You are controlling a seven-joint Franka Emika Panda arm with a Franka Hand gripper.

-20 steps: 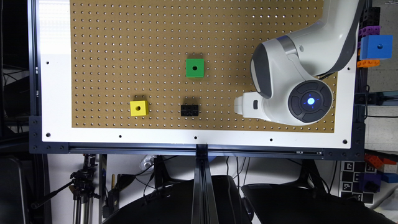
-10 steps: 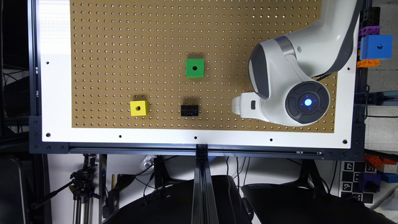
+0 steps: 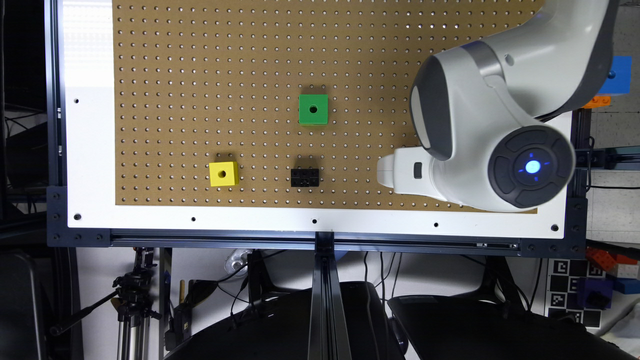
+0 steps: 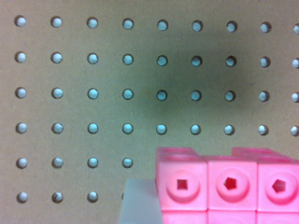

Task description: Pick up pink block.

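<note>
The pink block is a bright pink studded brick that looms large and close in the wrist view, well above the pegboard. One pale finger of my gripper presses against its side, and the other finger lies outside the picture. The gripper is shut on the pink block. In the exterior view the gripper is the white part at the arm's end, over the board's near right area. There the arm hides the pink block.
A black studded brick lies on the pegboard to the exterior view's left of the gripper. A green cube sits farther back and a yellow cube farther left. The white border runs along the board's near edge.
The arm and gripper have risen higher above the board. The cubes and the black brick have not moved.
</note>
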